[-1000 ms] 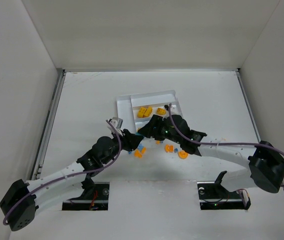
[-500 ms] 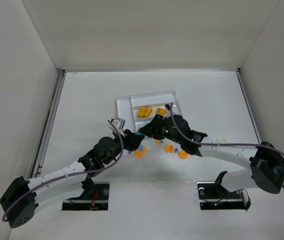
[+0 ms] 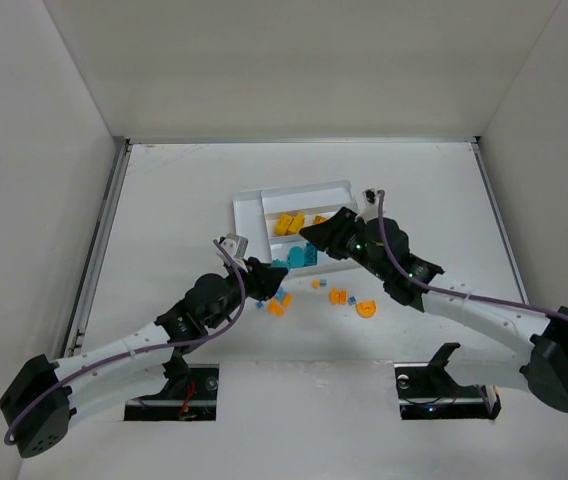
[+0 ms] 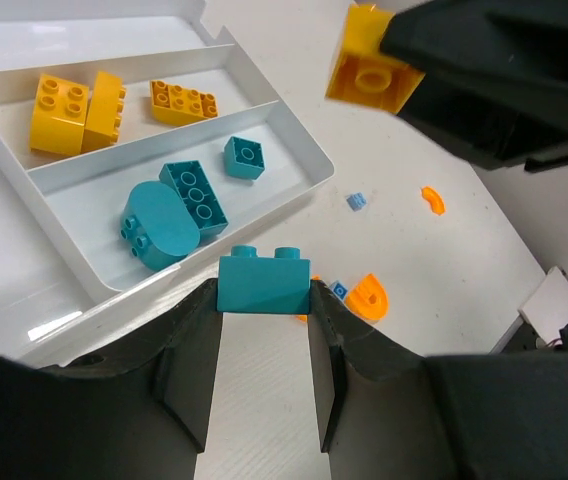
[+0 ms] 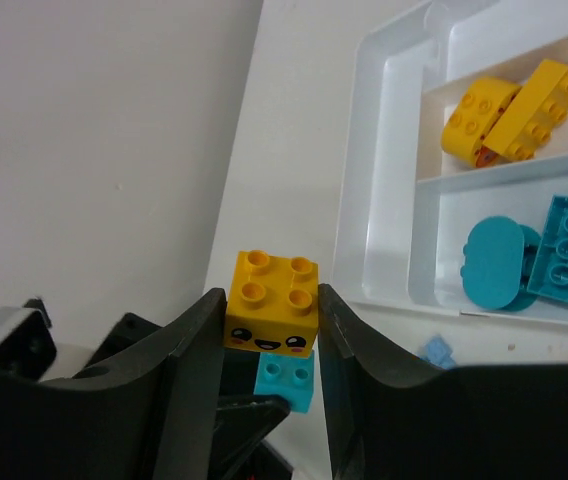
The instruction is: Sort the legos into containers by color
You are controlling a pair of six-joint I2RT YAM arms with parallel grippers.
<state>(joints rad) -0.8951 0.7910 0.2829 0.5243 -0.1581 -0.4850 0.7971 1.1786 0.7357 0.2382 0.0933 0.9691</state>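
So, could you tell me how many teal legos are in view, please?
4. In one tray compartment: a rounded piece, a long brick, a small square brick. In the left gripper: a two-stud brick. Others may be hidden.

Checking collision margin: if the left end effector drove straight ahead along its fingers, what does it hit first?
Probably the white tray's near wall, met by the held teal brick; beyond it, a small teal cube. Clearance over the wall is unclear.

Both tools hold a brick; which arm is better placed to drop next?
Right, probably: left tool holds the teal brick beside the tray's teal section, while the right tool's yellow brick hangs close to the yellow bricks.
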